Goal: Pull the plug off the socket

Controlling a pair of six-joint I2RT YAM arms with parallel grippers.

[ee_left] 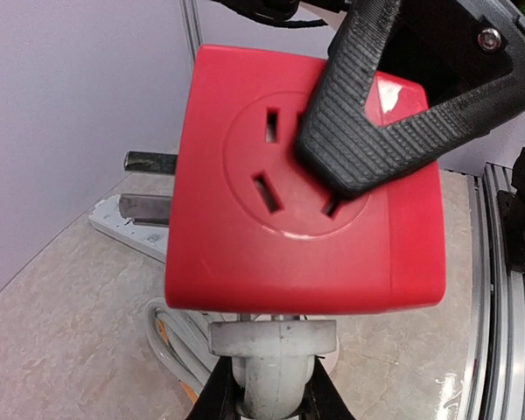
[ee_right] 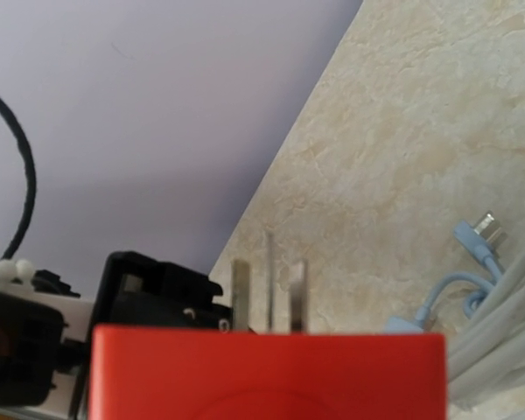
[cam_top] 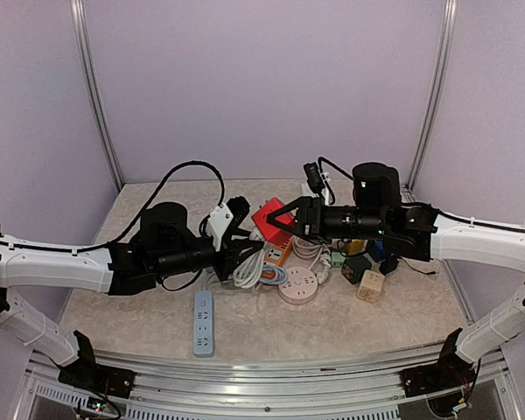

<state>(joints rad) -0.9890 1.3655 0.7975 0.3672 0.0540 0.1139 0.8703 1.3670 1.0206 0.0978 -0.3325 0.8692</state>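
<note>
- Currently, separation step: white plug point(ee_left: 271, 346) apparently seated in the underside of red socket cube point(ee_left: 236, 262).
- Grips: left gripper point(ee_left: 269, 389) clenched on white plug; right gripper point(cam_top: 282, 219) clamps cube's faces.
- Next: straight pull away from cube.

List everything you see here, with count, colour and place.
red socket cube: one, red, lifted between both grippers
plug: one, grey-white, in the cube's side
power strip: one, pale blue, table front
orange strip: one, orange, below the cube
round socket: one, pink, centre
cable coil: one, white, beside orange strip
small cubes: several, green, beige, blue, right of centre
white power strip: one, white, back edge
left gripper: one, black, shut on plug
right gripper: one, black, shut on red socket cube
</note>
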